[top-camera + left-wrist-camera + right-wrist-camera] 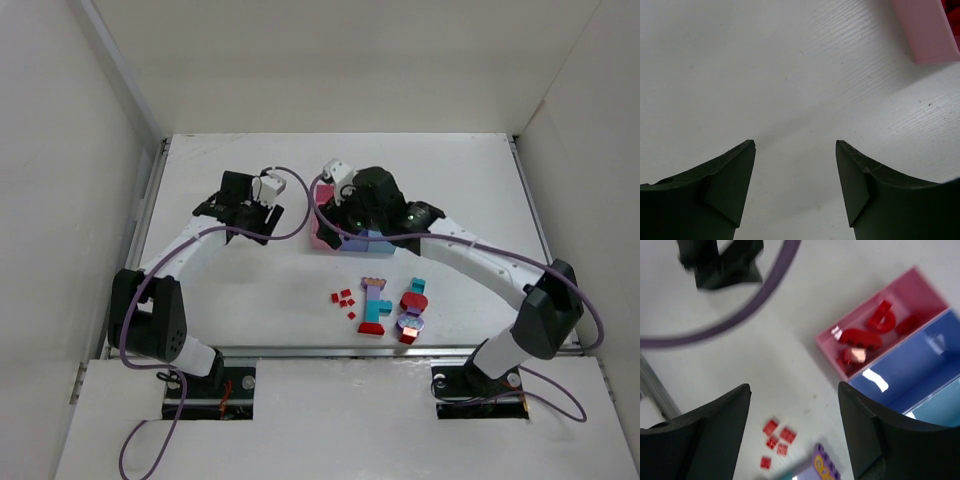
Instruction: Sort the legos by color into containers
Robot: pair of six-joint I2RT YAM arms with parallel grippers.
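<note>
- The left gripper (795, 150) and the right gripper (795, 395) are both being held open and empty.
- Three joined plastic bins (920, 365), pink, blue and light blue, are being used; blurred red bricks (865, 337) are being kept in the pink one.
- Five flat red plastic chips (787, 435) are being left on the white table (260, 300) near the bins.

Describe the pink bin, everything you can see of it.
The pink bin is a narrow, open-topped rectangular tray, smooth plastic by its look, lying flat on the white table. It is the end compartment of a joined row, one long side against the purple-blue bin. Several red bricks lie inside, clustered toward one end; the other end is bare. Nothing else is seen touching it.
</note>
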